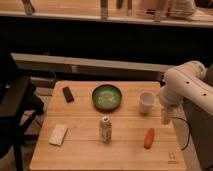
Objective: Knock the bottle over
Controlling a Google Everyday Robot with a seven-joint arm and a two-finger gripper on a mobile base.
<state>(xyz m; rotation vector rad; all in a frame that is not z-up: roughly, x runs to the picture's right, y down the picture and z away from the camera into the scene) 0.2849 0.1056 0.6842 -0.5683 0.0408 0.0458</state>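
Observation:
The bottle (105,129) stands upright near the middle front of the wooden table (80,150); it is short, with a whitish-tan mottled label and a pale round cap. My gripper (166,116) hangs from the white arm (187,85) at the table's right side, just right of the white cup (146,102) and behind and to the right of the orange carrot-shaped thing (149,138). The gripper is well to the right of the bottle and apart from it.
A green bowl (106,96) sits behind the bottle. A black object (68,93) lies at back left and a flat white packet (58,134) at front left. A dark chair (15,107) stands left of the table. A counter runs behind.

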